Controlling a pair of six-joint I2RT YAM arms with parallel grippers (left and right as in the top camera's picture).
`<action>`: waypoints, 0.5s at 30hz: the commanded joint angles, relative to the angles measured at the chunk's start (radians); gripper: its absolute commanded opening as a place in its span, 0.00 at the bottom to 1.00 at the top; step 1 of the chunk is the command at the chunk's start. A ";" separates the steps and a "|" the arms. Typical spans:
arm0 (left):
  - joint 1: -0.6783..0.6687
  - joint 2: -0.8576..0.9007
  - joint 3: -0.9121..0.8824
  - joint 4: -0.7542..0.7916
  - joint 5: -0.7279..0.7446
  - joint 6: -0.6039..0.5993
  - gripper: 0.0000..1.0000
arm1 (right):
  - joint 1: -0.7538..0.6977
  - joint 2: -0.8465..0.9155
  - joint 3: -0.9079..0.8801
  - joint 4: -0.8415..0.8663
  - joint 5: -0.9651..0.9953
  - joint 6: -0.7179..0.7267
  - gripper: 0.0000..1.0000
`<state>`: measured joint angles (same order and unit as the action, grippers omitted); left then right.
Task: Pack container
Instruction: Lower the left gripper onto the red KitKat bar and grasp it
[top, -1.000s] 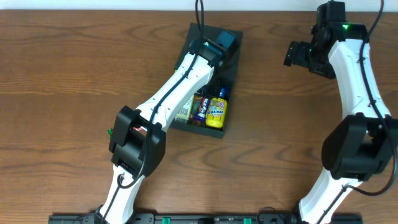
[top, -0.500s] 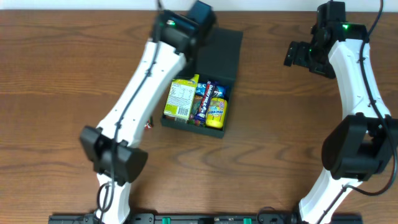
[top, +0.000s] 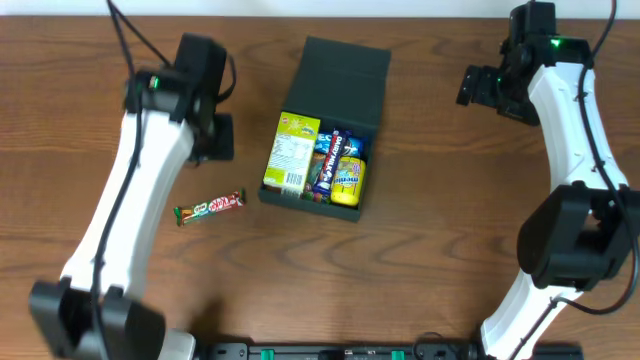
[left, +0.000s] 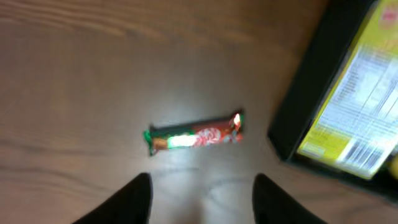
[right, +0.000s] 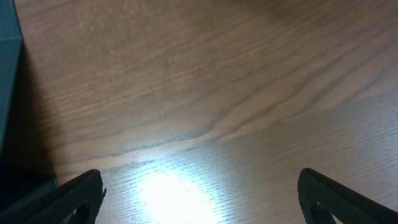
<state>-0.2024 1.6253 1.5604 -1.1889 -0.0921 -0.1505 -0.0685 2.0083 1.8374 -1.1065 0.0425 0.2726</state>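
Left gripper (top: 222, 140) sits in the upper left of the overhead shot, over bare wood of the table (top: 440, 260). From up here its spread is hard to judge. Just below it in the frame lies a candy bar (top: 210, 208) in a red-and-green wrapper, flat on the wood and near the box's left side but apart from it. Centre frame is the container (top: 340, 75), a dark teal-green box with its flap lid thrown back toward the top edge and its mouth open to the camera. Packed side by side inside are a yellow-green packet (top: 292, 152) on the left with its nutrition label up, a dark blue bar (top: 327, 165) in the middle and a yellow packet (top: 347, 180) on the right. Right gripper (top: 478, 88) hangs in the upper right, well apart from the box.

Over to the left wrist view. Two dark fingers (left: 140, 199) rise from the bottom edge, standing well apart with only wood between them, so this gripper (left: 208, 202) is parted and empty. The candy bar (left: 194, 134) lies crosswise mid-frame, above the fingertips and clear of them. The container's dark wall (left: 311, 93) slants down the right side, and the yellow label packet is blurred beyond it.

Right wrist view now. The fingers (right: 74, 196) are out in the bottom corners, so that gripper (right: 199, 199) is spread wide and holding nothing. There's glare on the wood between them, and a teal sliver of the container (right: 7, 62) at the left edge.
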 joint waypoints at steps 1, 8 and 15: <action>0.008 -0.063 -0.148 0.082 -0.005 0.246 0.64 | -0.006 -0.026 0.018 0.004 0.010 -0.016 0.99; 0.008 -0.059 -0.469 0.332 0.042 0.631 0.96 | -0.003 -0.026 0.018 0.004 0.010 -0.016 0.99; 0.008 -0.051 -0.565 0.472 0.007 0.713 0.97 | -0.003 -0.026 0.018 0.003 0.010 -0.016 0.99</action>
<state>-0.1989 1.5635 1.0107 -0.7319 -0.0673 0.4862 -0.0681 2.0083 1.8374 -1.1027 0.0422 0.2726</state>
